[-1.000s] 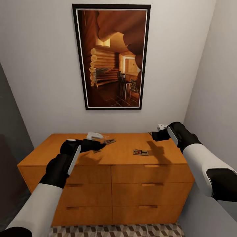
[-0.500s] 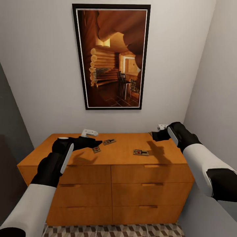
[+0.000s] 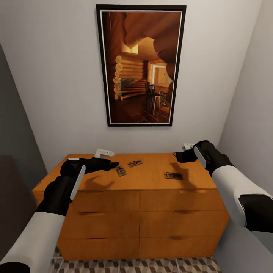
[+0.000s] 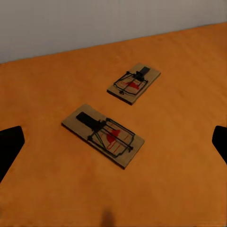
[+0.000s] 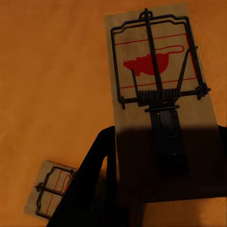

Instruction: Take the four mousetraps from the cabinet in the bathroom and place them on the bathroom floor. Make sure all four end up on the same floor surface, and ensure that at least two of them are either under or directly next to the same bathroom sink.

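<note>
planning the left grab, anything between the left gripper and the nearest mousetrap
Nothing: in the left wrist view only bare cabinet top lies before the nearest mousetrap; the head view shows the left gripper just short of it.

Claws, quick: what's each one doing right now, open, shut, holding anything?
Left claw: open, empty, over the cabinet top.
Right claw: shut on a mousetrap.

Two flat tan wooden mousetraps with dark wire springs and red marks — one nearer (image 4: 103,135), one farther (image 4: 134,83) — are seen lying apart on the orange-brown wooden worktop (image 4: 42,189); black fingertips (image 4: 9,146) of the spread left claw (image 4: 113,144) flank them.
</note>
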Tool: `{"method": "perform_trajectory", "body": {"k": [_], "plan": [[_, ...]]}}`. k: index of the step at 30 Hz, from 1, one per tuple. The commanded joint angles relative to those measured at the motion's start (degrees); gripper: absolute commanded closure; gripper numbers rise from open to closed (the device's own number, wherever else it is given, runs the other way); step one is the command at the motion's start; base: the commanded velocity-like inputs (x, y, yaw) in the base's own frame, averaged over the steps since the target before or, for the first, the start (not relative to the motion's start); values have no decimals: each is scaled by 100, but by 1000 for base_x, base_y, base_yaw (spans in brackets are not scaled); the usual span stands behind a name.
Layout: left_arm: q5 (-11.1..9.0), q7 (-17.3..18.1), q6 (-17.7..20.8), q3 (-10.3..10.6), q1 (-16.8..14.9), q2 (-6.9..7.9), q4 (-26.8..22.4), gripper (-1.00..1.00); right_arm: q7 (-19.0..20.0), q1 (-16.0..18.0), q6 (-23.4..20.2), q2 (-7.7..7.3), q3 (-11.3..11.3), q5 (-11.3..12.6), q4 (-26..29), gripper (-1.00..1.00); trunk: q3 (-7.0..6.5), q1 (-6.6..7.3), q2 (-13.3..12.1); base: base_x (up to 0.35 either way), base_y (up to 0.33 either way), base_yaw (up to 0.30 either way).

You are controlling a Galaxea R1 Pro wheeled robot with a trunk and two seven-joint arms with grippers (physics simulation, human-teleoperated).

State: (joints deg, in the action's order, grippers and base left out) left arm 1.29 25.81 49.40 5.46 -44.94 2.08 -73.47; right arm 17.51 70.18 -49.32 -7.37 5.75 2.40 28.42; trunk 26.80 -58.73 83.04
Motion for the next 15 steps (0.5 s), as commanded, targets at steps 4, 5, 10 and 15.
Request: {"method": "perform_trajectory", "body": {"k": [4, 5, 10, 15], "plan": [[13, 22, 13, 7, -2, 4, -2, -100, 1, 5, -23, -7, 40, 32, 5, 100, 7, 0, 4, 0, 321, 0], [13, 22, 12, 7, -3, 4, -2, -100, 0, 5, -22, -8, 40, 32, 5, 100, 7, 0, 4, 0, 324, 0], [13, 21, -3, 8, -2, 3, 1, -100, -2, 5, -17, -3, 40, 35, 5, 100, 7, 0, 4, 0, 326, 0], [12, 26, -20, 8, -1, 3, 6, -100, -2, 5, -17, -2, 40, 39, 5, 100, 7, 0, 4, 0, 297, 0]]}}
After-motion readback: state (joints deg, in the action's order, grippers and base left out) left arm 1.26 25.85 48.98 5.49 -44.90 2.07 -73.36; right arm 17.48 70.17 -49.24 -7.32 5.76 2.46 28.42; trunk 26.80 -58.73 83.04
